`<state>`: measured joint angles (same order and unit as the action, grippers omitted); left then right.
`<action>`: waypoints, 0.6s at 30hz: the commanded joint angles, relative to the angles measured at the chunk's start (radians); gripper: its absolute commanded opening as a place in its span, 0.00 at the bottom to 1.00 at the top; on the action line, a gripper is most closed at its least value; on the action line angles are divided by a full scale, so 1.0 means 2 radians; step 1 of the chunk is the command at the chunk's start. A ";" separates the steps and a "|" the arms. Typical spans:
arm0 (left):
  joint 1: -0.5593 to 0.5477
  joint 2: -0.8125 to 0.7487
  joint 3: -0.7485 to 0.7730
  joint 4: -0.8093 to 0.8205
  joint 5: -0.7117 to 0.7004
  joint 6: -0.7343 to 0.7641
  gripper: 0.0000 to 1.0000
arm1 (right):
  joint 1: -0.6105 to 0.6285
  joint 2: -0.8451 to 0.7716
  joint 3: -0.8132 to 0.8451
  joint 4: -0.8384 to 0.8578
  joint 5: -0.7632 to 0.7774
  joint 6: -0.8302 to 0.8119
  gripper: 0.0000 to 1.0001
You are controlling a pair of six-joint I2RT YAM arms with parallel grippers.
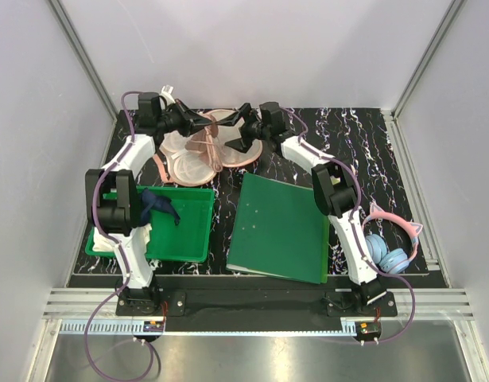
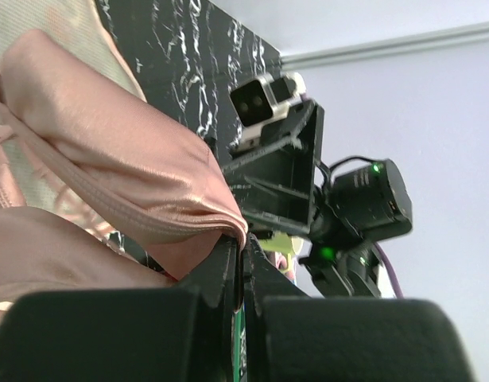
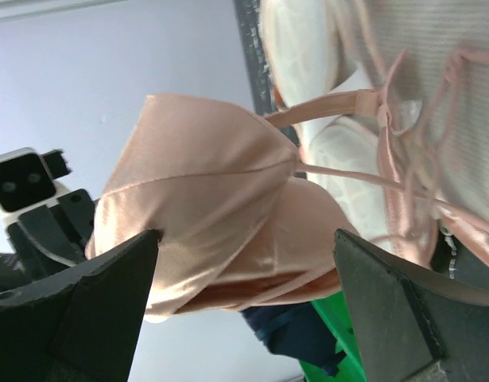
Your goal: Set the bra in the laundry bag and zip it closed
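Cloths fill the left end of a green bin [image 1: 192,239] at the near left of the table [image 1: 363,143]. A dark blue one [image 1: 158,205] drapes over the bin's back edge, and a white one [image 1: 109,241] is bunched in its left corner, partly hidden behind the left arm.

Beyond the bin, the left arm reaches to the far side of the black marbled top. The left claw [image 2: 241,253] has its fingers pressed together on the edge of the bra [image 2: 125,151], pinching the hem of one shiny salmon-pink cup.

The laundry bag [image 1: 187,165] lies open on the table just under both claws, its two oval halves spread side by side with the pale inside facing up. The bra hangs over the bag between the two claws. Its cup is lifted, and its thin pink straps trail down across the bag's lining.

The right claw [image 3: 246,243] faces the left one from the other side. Its fingers are spread wide on either side of the raised cup, and neither visibly grips the fabric.

Near the right arm, a flat dark green folder [image 1: 280,227] lies on the table beside the bin without touching it. Pink and blue headphones [image 1: 391,251] with small cat ears rest at the near right corner, beside the right arm's base.
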<state>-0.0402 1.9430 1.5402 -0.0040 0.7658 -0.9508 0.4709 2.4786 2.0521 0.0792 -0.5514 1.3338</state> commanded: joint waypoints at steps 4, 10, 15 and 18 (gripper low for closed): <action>-0.012 -0.042 -0.006 0.007 0.044 0.010 0.02 | -0.003 -0.074 -0.076 0.144 -0.030 0.088 1.00; -0.024 -0.042 -0.005 0.004 0.050 0.015 0.03 | -0.002 -0.098 -0.125 0.217 -0.017 0.167 1.00; -0.038 -0.049 -0.014 -0.007 0.051 0.021 0.04 | 0.001 -0.104 -0.129 0.234 -0.008 0.204 1.00; -0.042 -0.051 -0.017 -0.007 0.053 0.021 0.04 | 0.000 -0.119 -0.162 0.251 0.010 0.220 1.00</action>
<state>-0.1123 1.9091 1.5192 -0.0227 0.8276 -0.9230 0.4683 2.3489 1.7756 0.4740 -0.5766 1.6882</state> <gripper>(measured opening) 0.039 0.994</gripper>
